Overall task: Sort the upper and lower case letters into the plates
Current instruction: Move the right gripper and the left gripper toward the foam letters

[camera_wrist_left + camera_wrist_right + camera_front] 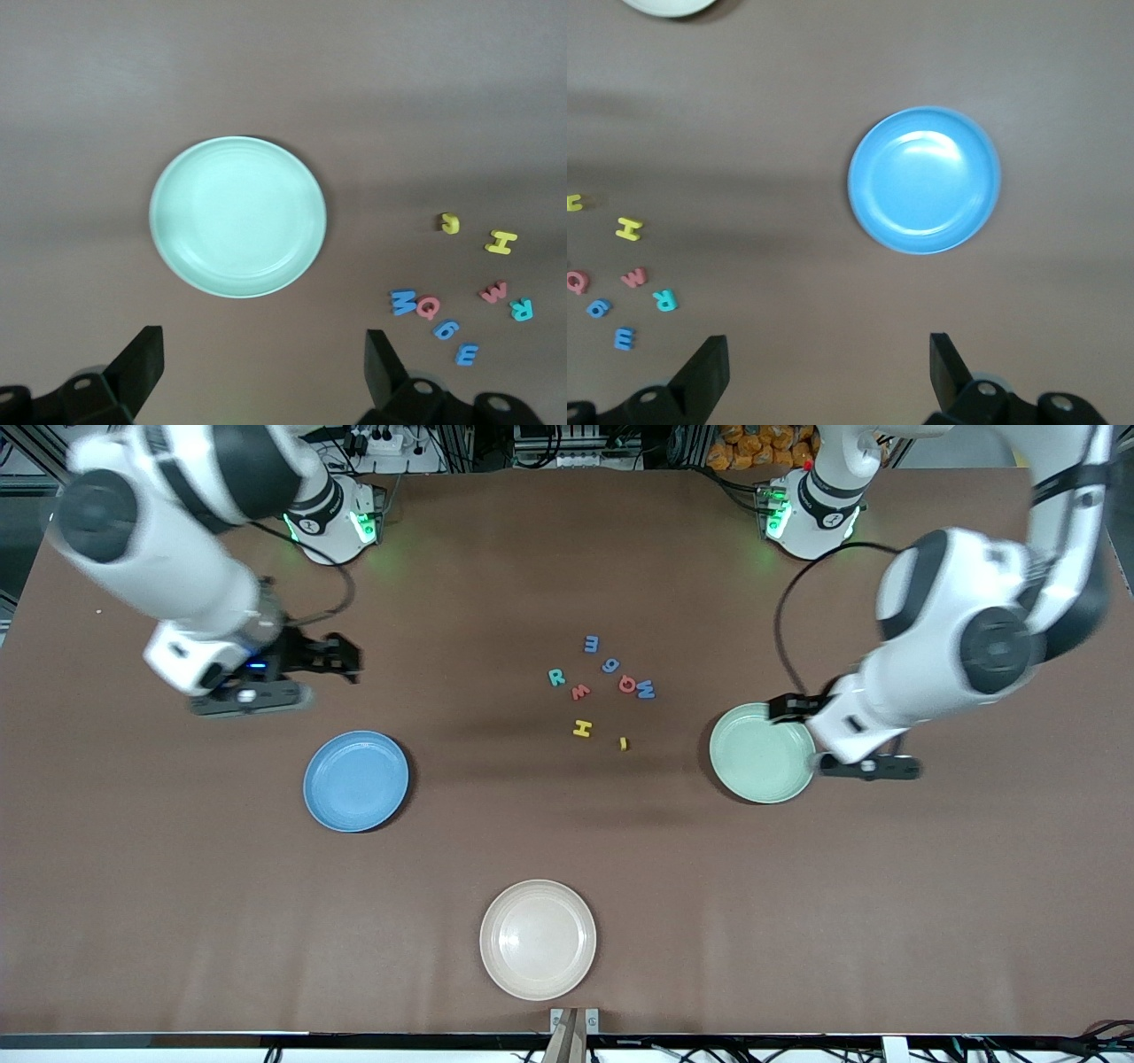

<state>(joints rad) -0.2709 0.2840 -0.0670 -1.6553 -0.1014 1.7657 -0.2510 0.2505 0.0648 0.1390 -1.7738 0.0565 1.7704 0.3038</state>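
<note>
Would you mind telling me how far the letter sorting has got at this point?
Nothing is sorted yet. All eight letters lie loose on the table between the blue plate and the mint green plate, and both plates hold nothing. Nothing is in hand: the left gripper hangs open at the green plate's edge, and the right gripper hangs open over bare table near the blue plate. Every pick and placement is left.

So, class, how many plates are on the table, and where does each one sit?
3. The blue plate lies toward the right arm's end, the mint green plate toward the left arm's end, and the cream-white plate nearest the front camera. None seems hidden.
</note>
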